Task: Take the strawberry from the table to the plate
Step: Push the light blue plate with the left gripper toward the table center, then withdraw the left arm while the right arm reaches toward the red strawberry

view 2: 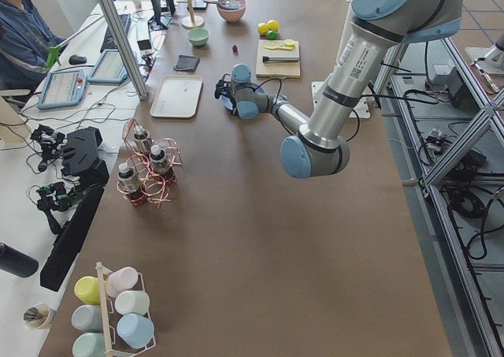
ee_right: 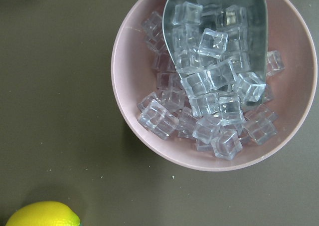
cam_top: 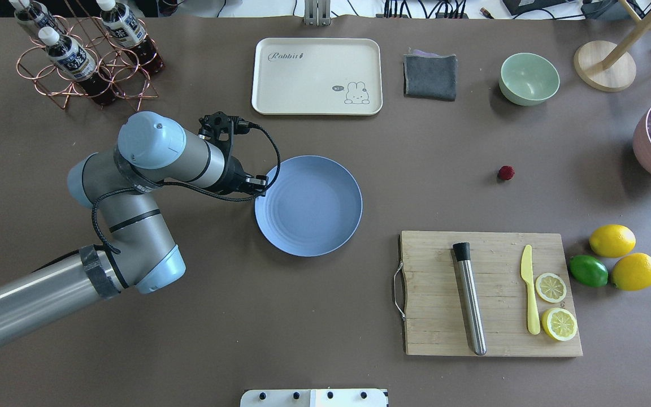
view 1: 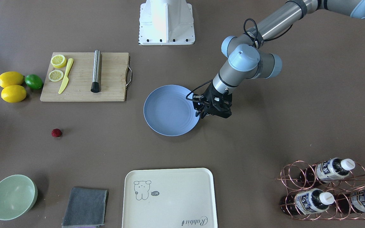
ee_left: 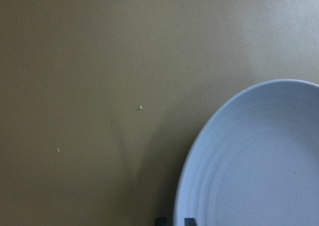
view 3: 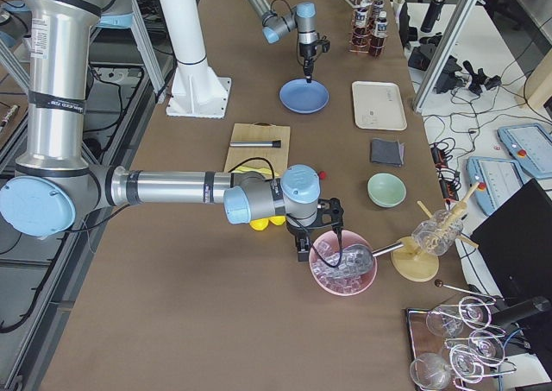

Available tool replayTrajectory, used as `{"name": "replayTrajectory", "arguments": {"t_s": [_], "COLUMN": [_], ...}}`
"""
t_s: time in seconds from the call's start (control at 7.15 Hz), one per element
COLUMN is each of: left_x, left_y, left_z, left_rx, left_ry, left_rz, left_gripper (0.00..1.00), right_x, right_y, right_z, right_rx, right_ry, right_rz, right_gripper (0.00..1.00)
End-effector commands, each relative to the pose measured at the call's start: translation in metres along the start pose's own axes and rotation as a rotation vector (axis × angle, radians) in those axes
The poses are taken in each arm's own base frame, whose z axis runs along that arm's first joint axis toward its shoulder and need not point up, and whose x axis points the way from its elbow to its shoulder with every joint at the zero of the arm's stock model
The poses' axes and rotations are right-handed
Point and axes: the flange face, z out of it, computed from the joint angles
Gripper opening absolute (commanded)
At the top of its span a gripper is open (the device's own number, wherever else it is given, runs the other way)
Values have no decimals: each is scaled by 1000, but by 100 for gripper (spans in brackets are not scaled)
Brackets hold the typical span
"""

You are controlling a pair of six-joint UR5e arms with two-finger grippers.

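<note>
Plainly, the strawberry (cam_top: 506,173) lay on the table (cam_top: 359,316), well past the plate (cam_top: 308,206) from the left gripper (cam_top: 261,182). Its jaws sat narrow at the rim, grip unclear. The right gripper (view 3: 319,240), jaws untellable, looked nearer and should descend vertically and pinch gently.

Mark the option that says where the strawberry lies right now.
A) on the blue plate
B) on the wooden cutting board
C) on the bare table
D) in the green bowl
C: the strawberry rests by itself on the table, well apart from the plate, which has nothing on it.
</note>
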Motion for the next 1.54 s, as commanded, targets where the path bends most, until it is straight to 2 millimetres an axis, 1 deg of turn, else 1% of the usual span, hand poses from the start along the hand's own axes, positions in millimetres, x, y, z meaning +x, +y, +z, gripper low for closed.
{"name": "replayTrajectory", "arguments": {"t_s": [0.0,0.14,0.28,0.42,0.56,0.7,0.84,0.98,1.12,1.26,1.4], "left_x": [-68,-111,-165,-224,-275,-341,-389,-455,-496,-525,-530], "left_y": [-27,-42,-37,-33,-35,-18,-11,35,61,73,76], "left_z": [-58,-101,-142,-181,-218,-261,-303,-331,-348,-374,-376], "left_rx": [4,-6,-22,-40,-49,-60,-41,-57,-103,-115,-118], "left_ry": [-9,-26,-75,-119,-137,-134,-131,-178,-215,-245,-250], "left_rz": [19,55,111,177,230,254,271,283,132,25,23], "left_gripper": [98,98,98,98,99,99,99,99,99,99,99], "right_x": [-36,-61,-99,-147,-186,-215,-257,-301,-323,-330,-342], "right_y": [-23,-37,-56,-70,-73,-74,-84,-88,-87,-86,-89], "right_z": [6,10,18,31,49,63,73,87,95,99,108], "right_rx": [-2,-5,-12,2,27,43,55,72,71,65,59], "right_ry": [-12,-22,-35,-43,-39,-35,-38,-34,-38,-39,-37], "right_rz": [55,86,129,173,204,220,240,261,254,245,227], "right_gripper": [100,100,100,100,100,100,100,100,100,100,100]}}
